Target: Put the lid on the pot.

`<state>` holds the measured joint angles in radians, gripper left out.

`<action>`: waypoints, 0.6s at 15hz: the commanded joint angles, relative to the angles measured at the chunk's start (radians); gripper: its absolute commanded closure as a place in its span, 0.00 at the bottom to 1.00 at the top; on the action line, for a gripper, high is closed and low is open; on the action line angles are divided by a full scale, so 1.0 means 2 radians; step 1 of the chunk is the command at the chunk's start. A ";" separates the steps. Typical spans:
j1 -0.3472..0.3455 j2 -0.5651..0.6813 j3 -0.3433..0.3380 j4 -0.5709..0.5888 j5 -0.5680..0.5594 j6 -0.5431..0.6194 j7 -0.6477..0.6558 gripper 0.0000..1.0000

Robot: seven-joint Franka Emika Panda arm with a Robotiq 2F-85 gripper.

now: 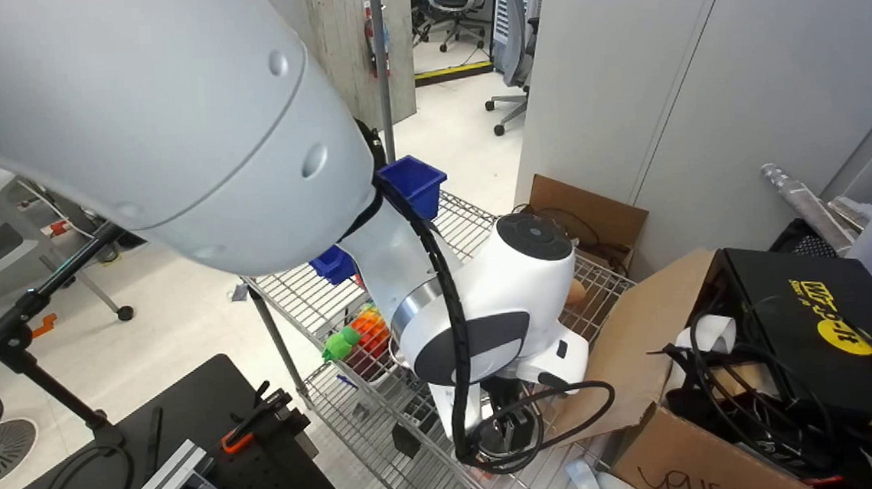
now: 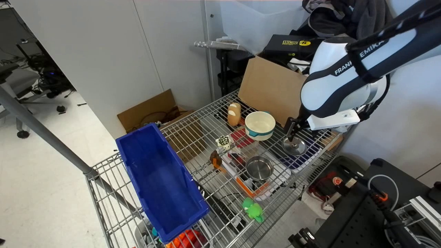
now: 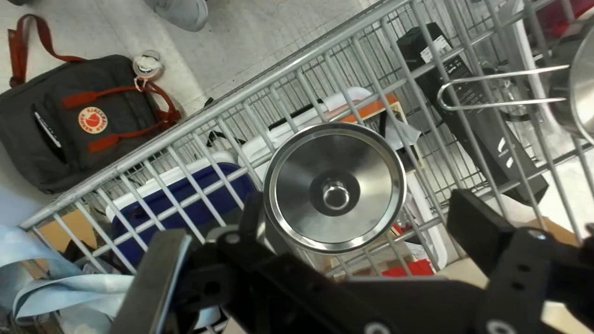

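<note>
The lid (image 3: 334, 153) is a round shiny silver disc with a dark centre and a metal knob. It lies on the wire shelf, and it also shows in an exterior view (image 2: 295, 148). The pot (image 2: 259, 168) is a small silver metal one standing open on the shelf. Part of the pot (image 3: 585, 88) and its wire handle show at the right edge of the wrist view. My gripper (image 3: 359, 211) is open, its black fingers apart with nothing between them. In both exterior views the gripper (image 1: 505, 416) (image 2: 293, 129) is low over the shelf, above the lid.
A cream bowl (image 2: 260, 125) with teal handles and a toy bread (image 2: 234, 114) stand behind the pot. A blue bin (image 2: 162, 179) is at the shelf's far end. A green toy (image 2: 253, 209) lies near the edge. A cardboard flap (image 2: 274, 91) rises beside the arm.
</note>
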<state>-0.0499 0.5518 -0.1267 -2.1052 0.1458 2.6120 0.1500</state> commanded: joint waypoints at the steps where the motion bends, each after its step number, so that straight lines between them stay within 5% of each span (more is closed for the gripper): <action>1: 0.018 0.047 -0.016 0.046 -0.028 0.001 0.049 0.00; 6: 0.034 0.088 -0.029 0.082 -0.045 -0.009 0.087 0.00; 9: 0.040 0.107 -0.034 0.098 -0.046 -0.015 0.098 0.29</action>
<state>0.0067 0.7235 -0.1710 -1.9623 0.0767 2.6105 0.3044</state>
